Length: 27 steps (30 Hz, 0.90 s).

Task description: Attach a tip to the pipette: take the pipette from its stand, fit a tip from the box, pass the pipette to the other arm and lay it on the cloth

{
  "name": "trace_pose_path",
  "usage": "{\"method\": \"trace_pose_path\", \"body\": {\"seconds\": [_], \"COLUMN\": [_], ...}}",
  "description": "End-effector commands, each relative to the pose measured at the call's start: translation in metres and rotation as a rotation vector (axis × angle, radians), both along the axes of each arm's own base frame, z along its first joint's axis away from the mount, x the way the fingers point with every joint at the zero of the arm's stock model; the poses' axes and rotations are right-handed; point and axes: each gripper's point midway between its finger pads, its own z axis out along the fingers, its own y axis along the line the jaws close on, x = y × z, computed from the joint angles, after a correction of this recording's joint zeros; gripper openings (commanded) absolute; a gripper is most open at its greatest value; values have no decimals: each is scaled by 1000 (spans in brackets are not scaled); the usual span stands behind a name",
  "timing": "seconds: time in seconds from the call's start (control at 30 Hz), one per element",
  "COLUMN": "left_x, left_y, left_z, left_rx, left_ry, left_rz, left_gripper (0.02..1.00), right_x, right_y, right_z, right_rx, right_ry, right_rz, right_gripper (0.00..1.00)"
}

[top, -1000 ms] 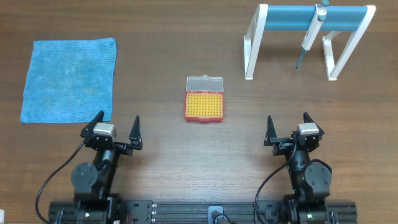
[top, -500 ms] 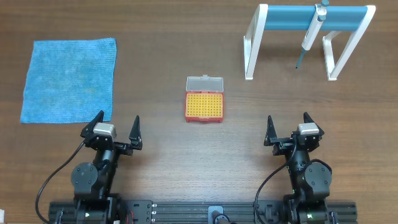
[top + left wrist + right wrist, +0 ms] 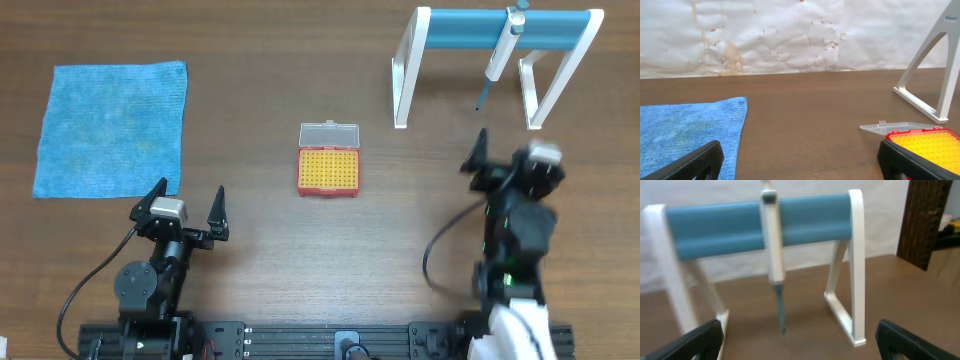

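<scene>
On a brown wooden table [image 3: 260, 70], the right gripper [image 3: 508, 160] faces the white-legged stand [image 3: 405, 80] with its two dark fingers spread wide and nothing between them. In the right wrist view the gripper [image 3: 800, 347] frames the pipette [image 3: 772, 245], which hangs upright from the stand's [image 3: 855, 270] blue crossbar, white body at the bar and slim teal shaft pointing down toward the table. The pipette is apart from both fingers, ahead of them and a little off the middle of the gap. From above, the pipette [image 3: 498, 58] hangs near the middle of the bar, and the right gripper sits on the near side of the stand, close to the foot of its right leg. The left gripper [image 3: 186, 205] stays raised near its own base, fingers likewise parted and holding nothing. Its wrist view sets the gripper [image 3: 800, 170] between the blue cloth [image 3: 687, 125] on one side and the tip box [image 3: 925, 145] on the other. The tip box [image 3: 328, 172], red with a yellow tip rack and its clear lid folded back, stands mid-table. The cloth [image 3: 112, 128] lies flat at the table's left, its near corner just beside the left gripper.
</scene>
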Motion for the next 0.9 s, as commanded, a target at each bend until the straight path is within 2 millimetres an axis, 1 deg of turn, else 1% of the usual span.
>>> {"method": "trace_pose_path", "body": {"seconds": [0.03,0.07,0.13,0.17,0.23,0.27,0.33,0.43,0.5,0.6,0.7,0.83,0.9], "left_x": [0,0,0,0,0,0,0,0,0,0,0,0,0], "left_y": [0,0,0,0,0,0,0,0,0,0,0,0,0], "left_z": [-1,-1,-1,-1,-1,-1,-1,-1,-1,-1,-1,-1,-1], "left_rx": [-13,-13,-13,-13,-13,-13,-13,-13,-13,-13,-13,-13,-13], "left_ry": [3,3,4,4,4,3,4,4,3,4,4,4,4], "left_rz": [4,4,4,4,4,4,4,4,4,4,4,4,4], "left_gripper": [1000,1000,1000,1000,1000,1000,1000,1000,1000,1000,1000,1000,1000], "right_x": [55,71,92,99,114,118,126,138,147,155,157,157,156], "right_y": [-12,-14,-16,-13,6,7,0,-8,-5,-7,-7,-9,-14], "right_z": [2,1,2,2,0,-3,-10,-14,-18,-29,-33,-33,-33], "right_rx": [-104,-131,-162,-174,-200,-199,-193,-191,-185,-178,-163,-43,17], "right_ry": [102,126,148,150,148,153,173,175,169,186,185,167,158], "right_rz": [-14,-10,-3,30,173,201,189,180,215,222,219,193,150], "right_gripper": [989,989,989,989,989,989,989,989,989,989,989,989,989]}}
